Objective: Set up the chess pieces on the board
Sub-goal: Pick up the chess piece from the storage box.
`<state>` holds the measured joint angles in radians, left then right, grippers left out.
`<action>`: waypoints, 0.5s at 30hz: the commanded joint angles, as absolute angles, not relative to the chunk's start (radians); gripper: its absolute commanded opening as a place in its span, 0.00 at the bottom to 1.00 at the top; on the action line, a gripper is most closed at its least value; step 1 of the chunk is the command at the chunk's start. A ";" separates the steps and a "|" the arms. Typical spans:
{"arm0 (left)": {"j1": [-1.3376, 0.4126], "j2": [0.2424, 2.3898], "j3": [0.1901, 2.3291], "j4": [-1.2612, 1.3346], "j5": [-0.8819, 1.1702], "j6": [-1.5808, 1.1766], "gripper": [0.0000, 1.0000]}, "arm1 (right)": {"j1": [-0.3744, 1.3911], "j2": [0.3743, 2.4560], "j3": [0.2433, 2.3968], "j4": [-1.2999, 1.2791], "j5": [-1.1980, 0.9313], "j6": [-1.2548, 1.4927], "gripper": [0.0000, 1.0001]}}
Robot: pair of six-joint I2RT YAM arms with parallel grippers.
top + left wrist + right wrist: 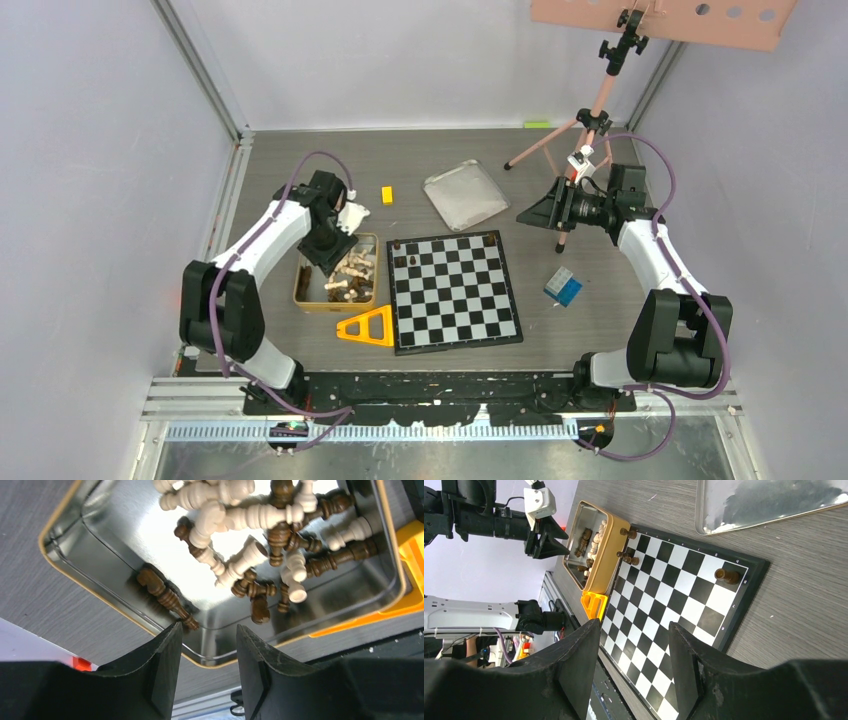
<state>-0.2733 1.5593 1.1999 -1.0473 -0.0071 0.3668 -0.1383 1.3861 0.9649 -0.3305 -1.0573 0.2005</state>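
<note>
The board (455, 295) lies flat in the middle of the table. Three dark chess pieces (404, 260) stand near its far left corner, and another dark piece (491, 239) stands at its far right corner. More chess pieces (250, 555), dark and pale, lie heaped in the gold tin (120, 530). My left gripper (207, 627) hangs open over the tin's left part with nothing between its fingers, and a dark piece (167, 596) lies just past its left fingertip. My right gripper (634, 625) is open and empty, raised beyond the board's far right side and looking across the board (674, 595).
The silver tin lid (465, 195) lies behind the board and a small yellow block (387, 195) to its left. An orange triangle (368, 328) sits at the board's near left. A blue cube (563, 287) is right of the board. A tripod (590, 130) stands at the back right.
</note>
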 commanded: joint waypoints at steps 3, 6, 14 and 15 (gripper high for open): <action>-0.252 1.598 1.191 -0.877 -0.032 0.351 0.46 | -0.143 1.379 0.972 -0.327 -1.065 0.176 0.58; -0.239 1.643 1.203 -0.842 -0.026 0.348 0.44 | -0.143 1.378 0.974 -0.330 -1.064 0.173 0.58; -0.184 1.745 1.267 -0.840 0.053 0.301 0.37 | -0.146 1.374 0.971 -0.337 -1.059 0.167 0.58; -0.181 1.751 1.271 -0.842 0.062 0.297 0.37 | -0.146 1.374 0.971 -0.338 -1.060 0.167 0.58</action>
<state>-0.1982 1.7378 1.2137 -0.8692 0.0063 0.3332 -0.1398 1.3861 0.9649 -0.3378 -1.0565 0.1856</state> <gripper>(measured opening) 0.376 0.581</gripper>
